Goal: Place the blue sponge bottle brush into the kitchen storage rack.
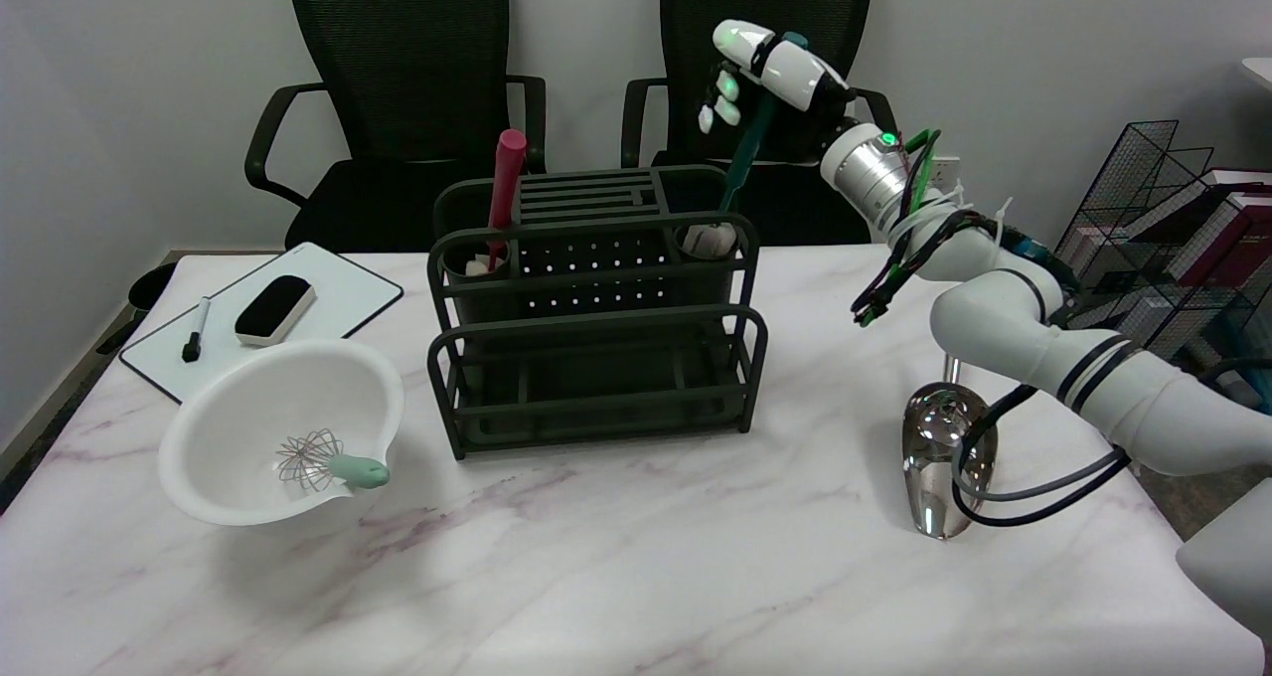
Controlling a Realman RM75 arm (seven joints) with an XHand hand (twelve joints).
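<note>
Over at 9 o'clock a whiteboard (328, 293) is parked on the worktop (636, 557) with a marker (194, 331) and an eraser (274, 310) on it, well out of the way. Just below it, at about 8 o'clock, a white bowl (248, 408) is tipped with a whisk (323, 462) lying inside.

Dead centre, the kitchen storage rack (596, 358) is stood upright, so its cups face up for dropping things in. A red-handled tool (505, 184) is already stuck in the left cup.

At 1 o'clock, the blue sponge bottle brush (747, 154) is held by the right hand (765, 75), fingers wrapped around the top of the handle. It's kept tilted, sponge end down, and the pale head looks to be already sitting in the rack's right cup (708, 241). Probably just a release left, though whether it's fully seated can't be told.

At 4 o'clock a shiny metal scoop (939, 457) is lying near the arm's cables.
</note>
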